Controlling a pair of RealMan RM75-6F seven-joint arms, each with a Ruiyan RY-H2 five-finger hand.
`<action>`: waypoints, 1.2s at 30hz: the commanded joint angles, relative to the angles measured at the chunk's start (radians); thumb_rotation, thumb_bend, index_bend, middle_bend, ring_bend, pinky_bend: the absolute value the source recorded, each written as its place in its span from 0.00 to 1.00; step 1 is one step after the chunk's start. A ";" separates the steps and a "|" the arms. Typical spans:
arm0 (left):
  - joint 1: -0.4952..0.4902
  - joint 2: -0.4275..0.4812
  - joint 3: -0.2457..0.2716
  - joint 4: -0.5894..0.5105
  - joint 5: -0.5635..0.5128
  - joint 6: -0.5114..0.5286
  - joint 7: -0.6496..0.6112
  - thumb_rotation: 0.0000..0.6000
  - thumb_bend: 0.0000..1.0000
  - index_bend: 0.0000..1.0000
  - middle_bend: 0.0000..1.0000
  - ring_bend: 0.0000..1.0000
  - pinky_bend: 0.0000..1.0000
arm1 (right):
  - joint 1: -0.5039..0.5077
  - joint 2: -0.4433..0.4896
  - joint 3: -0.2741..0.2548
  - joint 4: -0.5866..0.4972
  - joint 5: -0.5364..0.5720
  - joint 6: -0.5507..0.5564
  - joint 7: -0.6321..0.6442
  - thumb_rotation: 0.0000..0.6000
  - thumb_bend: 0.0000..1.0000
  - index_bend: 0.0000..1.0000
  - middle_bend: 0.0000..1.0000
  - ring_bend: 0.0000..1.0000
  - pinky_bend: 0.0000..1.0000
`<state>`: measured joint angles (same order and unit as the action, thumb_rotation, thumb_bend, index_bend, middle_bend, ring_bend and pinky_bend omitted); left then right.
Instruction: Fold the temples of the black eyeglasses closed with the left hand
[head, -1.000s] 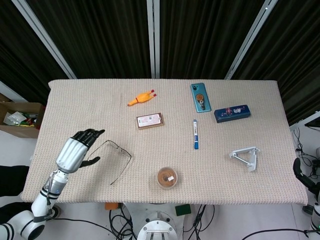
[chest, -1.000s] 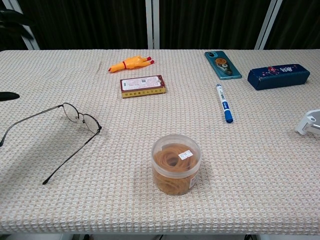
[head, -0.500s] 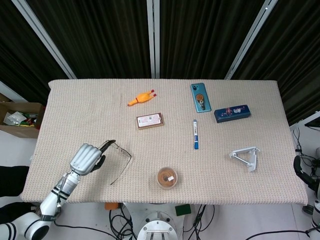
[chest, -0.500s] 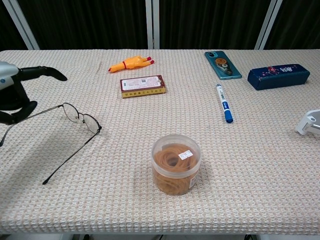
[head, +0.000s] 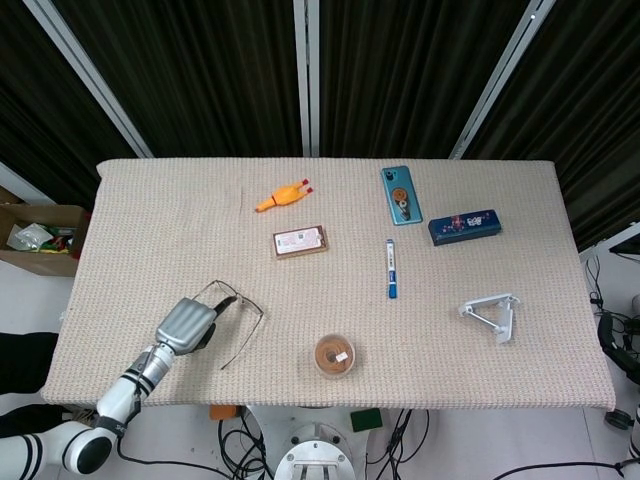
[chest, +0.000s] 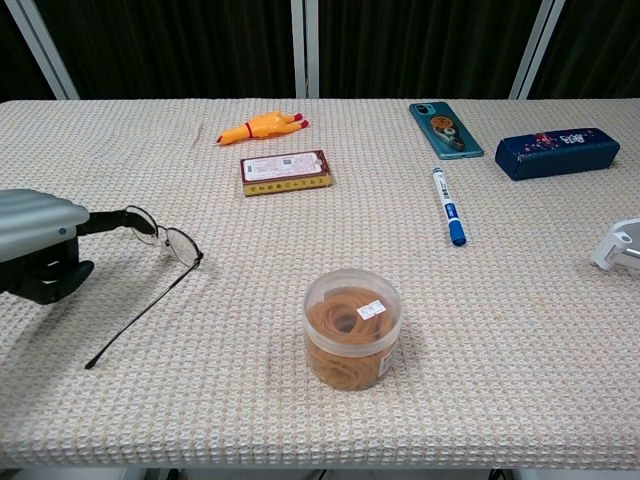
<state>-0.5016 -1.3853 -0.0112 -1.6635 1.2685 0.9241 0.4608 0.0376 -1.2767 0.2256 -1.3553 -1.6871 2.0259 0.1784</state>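
Glasses (head: 232, 312) near-left on table, temples open | your left hand (head: 188, 325) curled over left temple, grip unconfirmed | risk: a skewed push slides the frame instead of folding it.

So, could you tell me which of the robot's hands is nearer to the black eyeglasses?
The left. The left hand is right at the black eyeglasses, over their left temple. The right hand shows only partly, at the head view's right edge.

Eyeglasses (chest: 165, 240) left of jar (chest: 351, 327); card box (chest: 285, 171) behind.
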 joint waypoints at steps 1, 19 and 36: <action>-0.017 -0.008 0.002 -0.001 -0.031 -0.017 0.021 1.00 0.64 0.11 0.99 0.93 0.95 | 0.000 0.000 0.001 0.000 0.000 0.001 0.000 1.00 0.44 0.00 0.00 0.00 0.00; -0.112 -0.028 -0.026 0.005 -0.109 -0.070 0.055 1.00 0.66 0.11 0.99 0.94 0.96 | -0.005 -0.002 0.001 0.014 0.019 -0.010 0.010 1.00 0.44 0.00 0.00 0.00 0.00; -0.103 0.011 0.007 -0.052 -0.121 0.009 0.045 1.00 0.66 0.11 0.99 0.94 0.96 | -0.007 -0.016 0.005 0.055 0.049 -0.028 0.051 1.00 0.44 0.00 0.00 0.00 0.00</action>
<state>-0.6169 -1.3854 -0.0149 -1.7041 1.1390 0.9186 0.5134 0.0304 -1.2924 0.2305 -1.3007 -1.6382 1.9983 0.2289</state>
